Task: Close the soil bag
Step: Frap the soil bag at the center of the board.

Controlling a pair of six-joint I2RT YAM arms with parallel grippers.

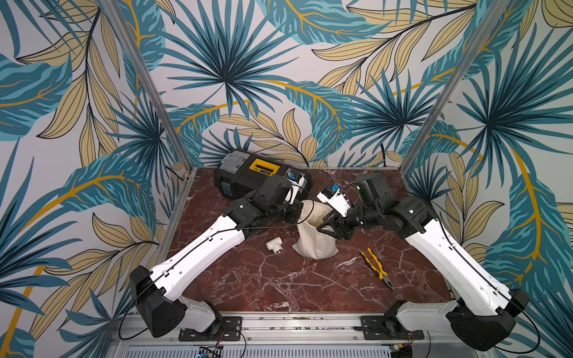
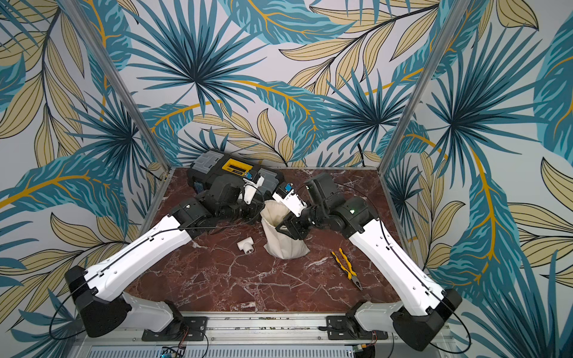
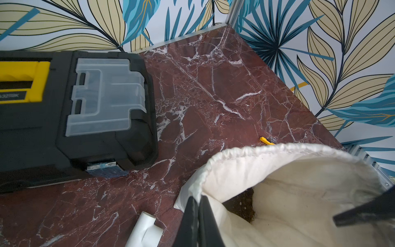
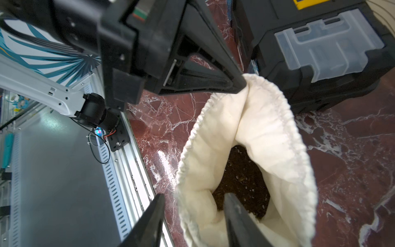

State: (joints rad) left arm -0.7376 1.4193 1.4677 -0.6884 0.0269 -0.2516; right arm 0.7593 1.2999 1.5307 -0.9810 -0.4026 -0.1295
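Soil bag [image 1: 314, 245] stands, long axis vertical, mouth up. Left gripper [image 4: 241, 84] clamps its 9 o'clock rim; right gripper [image 4: 194, 195] straddles 3 o'clock, unclenched.

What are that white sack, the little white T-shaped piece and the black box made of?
The soil bag looks like soft unbleached cloth, matte: it wrinkles and its mouth hem is gathered. The pipe tee seems smooth, rigid white plastic with a slight sheen. The toolbox looks like moulded black plastic, with translucent lids and a yellow handle.
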